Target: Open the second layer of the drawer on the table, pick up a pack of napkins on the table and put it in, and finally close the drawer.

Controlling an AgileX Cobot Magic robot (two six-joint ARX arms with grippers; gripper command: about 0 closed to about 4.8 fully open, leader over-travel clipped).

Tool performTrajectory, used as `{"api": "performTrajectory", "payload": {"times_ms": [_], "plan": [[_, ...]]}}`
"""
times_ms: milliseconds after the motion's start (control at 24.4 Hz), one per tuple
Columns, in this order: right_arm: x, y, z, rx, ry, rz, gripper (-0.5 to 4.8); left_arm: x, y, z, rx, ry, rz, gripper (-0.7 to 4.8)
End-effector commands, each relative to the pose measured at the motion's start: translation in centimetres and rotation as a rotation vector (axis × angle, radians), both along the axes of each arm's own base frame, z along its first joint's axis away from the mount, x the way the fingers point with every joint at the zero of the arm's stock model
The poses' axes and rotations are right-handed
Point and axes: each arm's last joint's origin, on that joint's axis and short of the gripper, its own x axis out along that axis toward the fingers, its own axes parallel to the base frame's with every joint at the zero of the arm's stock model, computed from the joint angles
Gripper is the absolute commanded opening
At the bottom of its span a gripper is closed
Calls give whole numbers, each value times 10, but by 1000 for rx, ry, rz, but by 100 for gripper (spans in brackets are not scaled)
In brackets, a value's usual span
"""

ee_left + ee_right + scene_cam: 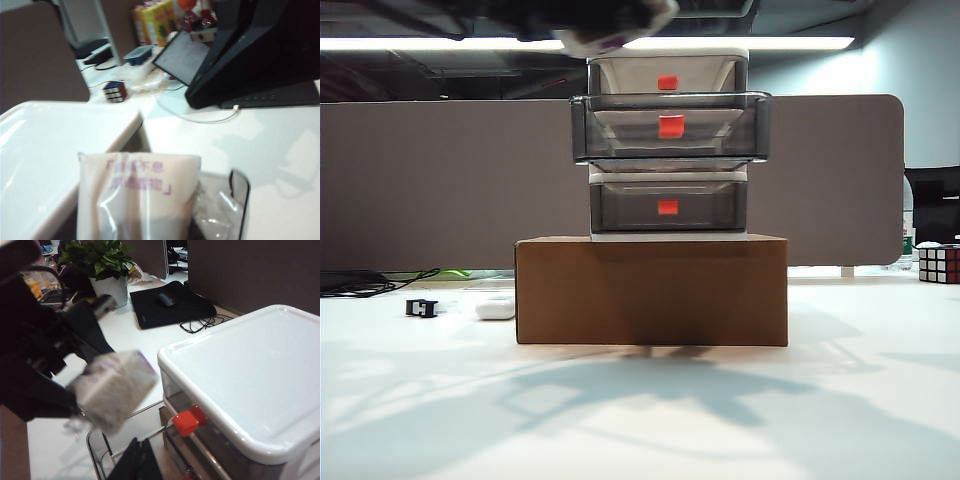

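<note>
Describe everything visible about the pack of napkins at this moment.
The pack of napkins is a small soft rectangular pack in glossy, crinkled clear-whitish wrap with purple print on its face. The left gripper holds it in the air at one end, clear of the table. It hangs just above the pulled-out second layer, in front of the drawer's white top, not yet inside. In the exterior view only its blurred edge shows at the top of the picture.
</note>
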Motion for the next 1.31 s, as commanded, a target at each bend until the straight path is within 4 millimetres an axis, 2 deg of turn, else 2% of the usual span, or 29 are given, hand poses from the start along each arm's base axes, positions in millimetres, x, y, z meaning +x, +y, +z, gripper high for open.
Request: {"api": "performTrajectory", "payload": {"times_ms": [41,205,451,738,861,984,1067,1313], "plan": [[-3,-2,6,11,-33,-16,-5,6,-14,6,15,-38,-36,116],[-5,-3,8,11,-38,-28,-5,12,-28,-3,101,0,-41,117],[-5,-3,8,11,-37,-28,-5,1,-39,-10,254,-69,-16,116],[-5,-3,8,14,-34,-27,-5,1,-40,-8,275,-72,-1,122],[-5,-3,8,15,-32,-28,-5,2,-41,0,272,-75,-1,127],[-5,-3,8,16,-33,-28,-5,3,-42,5,265,-83,1,191],[-5,-3,8,16,-32,-28,-5,3,-42,7,266,-82,0,213],[-5,-3,8,16,-33,-28,-5,3,-42,4,289,-54,-12,221]]}}
